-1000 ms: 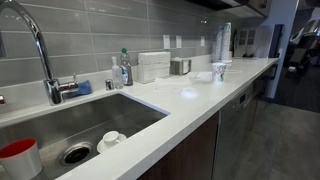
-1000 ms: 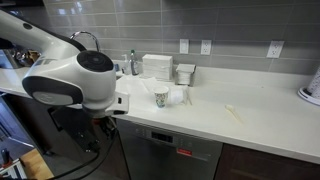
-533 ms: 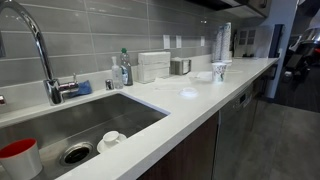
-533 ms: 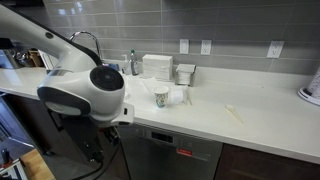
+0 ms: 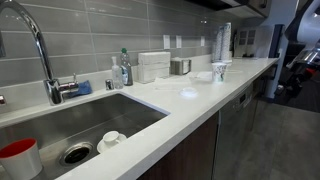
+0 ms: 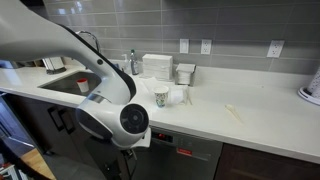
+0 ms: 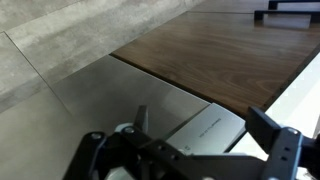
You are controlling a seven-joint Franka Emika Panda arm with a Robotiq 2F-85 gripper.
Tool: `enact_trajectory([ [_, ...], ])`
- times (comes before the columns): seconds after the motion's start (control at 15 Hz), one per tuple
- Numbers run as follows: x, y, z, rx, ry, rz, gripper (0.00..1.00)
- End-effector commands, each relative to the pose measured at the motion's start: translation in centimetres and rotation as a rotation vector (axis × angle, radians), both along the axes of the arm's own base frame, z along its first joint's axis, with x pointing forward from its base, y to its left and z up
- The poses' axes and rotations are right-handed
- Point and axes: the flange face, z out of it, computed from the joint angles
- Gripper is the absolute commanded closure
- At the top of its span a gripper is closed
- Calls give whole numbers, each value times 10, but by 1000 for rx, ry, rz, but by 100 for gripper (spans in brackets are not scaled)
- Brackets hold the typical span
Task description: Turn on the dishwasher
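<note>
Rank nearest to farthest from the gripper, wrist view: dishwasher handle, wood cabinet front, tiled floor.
1. dishwasher handle, bottom centre, just ahead of the open gripper.
2. wood cabinet front, upper right, beyond the handle.
3. tiled floor, upper left, farthest.

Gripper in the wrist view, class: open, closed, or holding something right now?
Gripper: open, fingers spread apart, holding nothing, close to the dishwasher.

Fig. — the counter as I see it, placed by the sink (image 5: 60,128).
- Around the sink: white countertop (image 5: 195,98).
- Behind it: chrome faucet (image 5: 42,55) and grey wall tiles (image 5: 100,30).
- Inside it: white cup (image 5: 112,140) beside the drain (image 5: 76,154).
- At its near edge: red cup (image 5: 18,158).
- Beyond the sink: soap bottle (image 5: 123,70), white box (image 5: 153,66), paper cup (image 5: 221,71).
</note>
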Motion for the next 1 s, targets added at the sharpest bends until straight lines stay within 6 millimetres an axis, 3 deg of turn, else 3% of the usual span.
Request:
enact_trajectory([
  [0.0, 23, -23, -35, 41, -14, 10, 0],
  [0.13, 37, -31, -45, 59, -46, -6, 0],
  [0.2, 45, -33, -52, 84, -62, -21, 25],
  [0.27, 52, -35, -58, 94, -69, -35, 27],
  [0.8, 85, -44, -94, 215, -53, -103, 89],
  [0.93, 89, -47, -102, 235, -49, -133, 100],
])
